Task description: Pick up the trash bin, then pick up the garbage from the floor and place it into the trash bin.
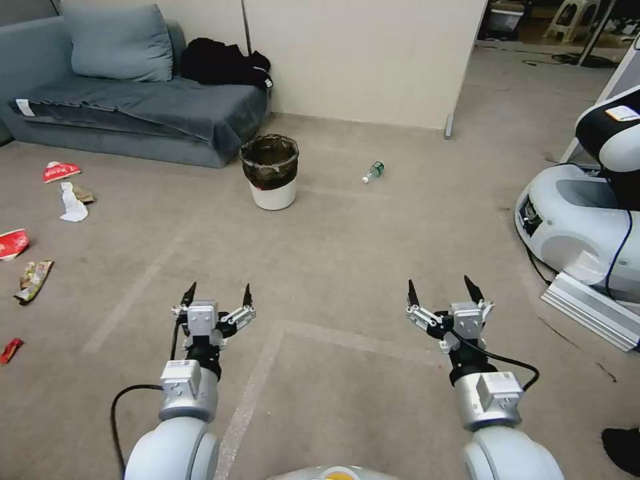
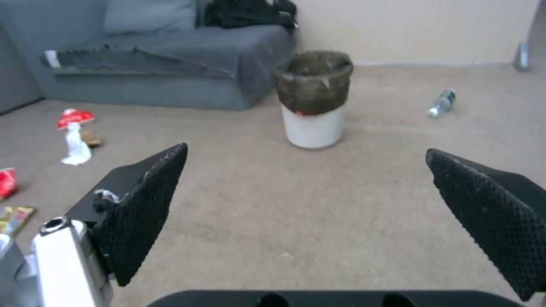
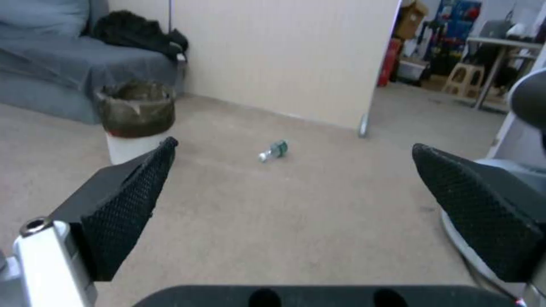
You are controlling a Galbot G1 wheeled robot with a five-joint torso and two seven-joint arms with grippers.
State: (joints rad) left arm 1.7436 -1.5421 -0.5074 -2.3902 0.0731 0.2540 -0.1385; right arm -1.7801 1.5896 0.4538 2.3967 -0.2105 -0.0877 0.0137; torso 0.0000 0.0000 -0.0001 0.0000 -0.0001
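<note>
Grippers hung side by side over bare carpet, the left gripper and the right gripper both spread wide and holding nothing, pointed toward the far wall. Well ahead of them, the trash bin stood upright on the floor just beside the corner of the grey sofa; its black liner was folded over the rim, and what the head view showed of the inside looked like crinkled bag only, though the bottom was hidden. A small clear bottle lay on its side near the bin, toward the robot's right. Off to the left, apart from the bin, lay a red-and-white wrapper, a white tissue, another red wrapper and a yellow-brown wrapper.

Judging from this, the bin pickup had not begun. The risk ahead seemed to be the light bin tipping or sliding if a finger caught the loose liner rather than the rim, and the sofa close beside it could crowd the left arm's approach.
</note>
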